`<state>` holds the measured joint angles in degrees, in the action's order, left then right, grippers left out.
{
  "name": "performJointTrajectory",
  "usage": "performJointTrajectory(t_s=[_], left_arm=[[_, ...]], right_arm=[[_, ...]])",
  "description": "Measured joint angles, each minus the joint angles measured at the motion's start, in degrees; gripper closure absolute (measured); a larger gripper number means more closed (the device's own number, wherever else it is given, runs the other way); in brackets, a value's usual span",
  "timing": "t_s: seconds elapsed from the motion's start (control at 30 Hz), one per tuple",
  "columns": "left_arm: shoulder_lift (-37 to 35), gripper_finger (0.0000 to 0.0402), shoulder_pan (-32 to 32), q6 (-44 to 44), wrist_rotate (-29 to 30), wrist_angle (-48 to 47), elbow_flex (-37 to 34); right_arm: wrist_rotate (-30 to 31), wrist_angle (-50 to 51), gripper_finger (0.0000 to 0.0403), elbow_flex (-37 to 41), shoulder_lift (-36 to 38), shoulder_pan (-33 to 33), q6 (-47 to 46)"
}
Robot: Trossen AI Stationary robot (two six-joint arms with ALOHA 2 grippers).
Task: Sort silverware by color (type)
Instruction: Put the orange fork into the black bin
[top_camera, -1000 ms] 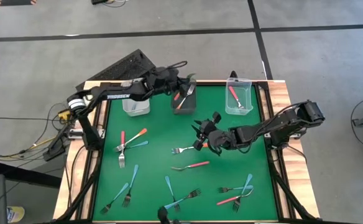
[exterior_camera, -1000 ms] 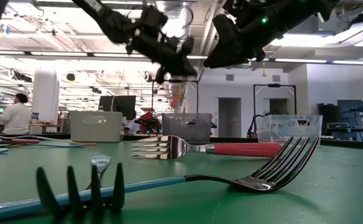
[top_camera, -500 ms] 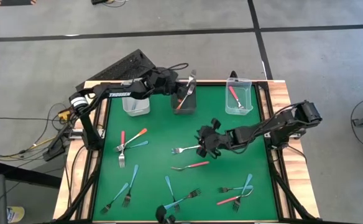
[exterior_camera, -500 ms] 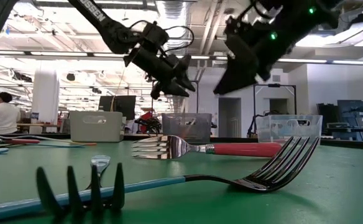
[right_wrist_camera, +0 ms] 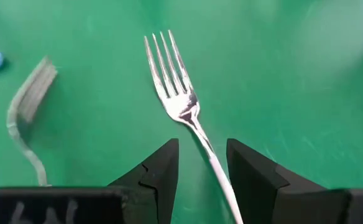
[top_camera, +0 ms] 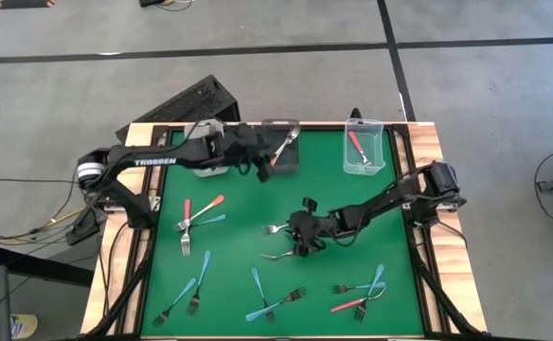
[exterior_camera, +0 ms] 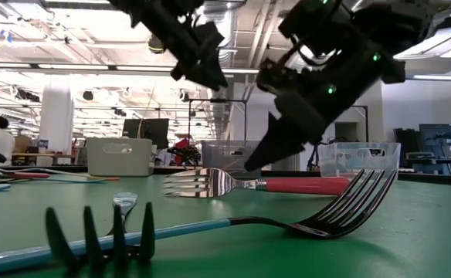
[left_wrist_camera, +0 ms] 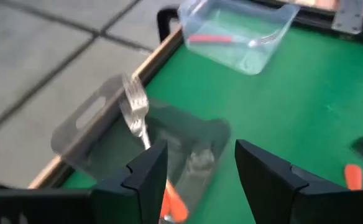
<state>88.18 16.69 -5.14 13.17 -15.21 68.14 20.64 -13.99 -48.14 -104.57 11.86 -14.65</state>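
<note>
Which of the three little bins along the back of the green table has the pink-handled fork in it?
The clear plastic bin at the right end holds a pink-handled fork; the middle bin holds an orange-handled one.

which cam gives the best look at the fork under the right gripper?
Right wrist view: the fork fills the picture, tines clear, neck running between the open right gripper fingers. High view shows it small, partly hidden by the gripper. Low view: I can't pick it out. Left wrist view: only the end of its orange handle shows.
</note>
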Motion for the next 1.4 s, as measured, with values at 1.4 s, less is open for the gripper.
performJointTrajectory(t_s=[1.4], left_arm=[[-2.2, 0.0226, -12.9, -13.3, -2.4, 66.6, -41.4]], right_arm=[[26.0, -28.4, 0.0389, -0.3, 2.2, 0.6, 23.2]])
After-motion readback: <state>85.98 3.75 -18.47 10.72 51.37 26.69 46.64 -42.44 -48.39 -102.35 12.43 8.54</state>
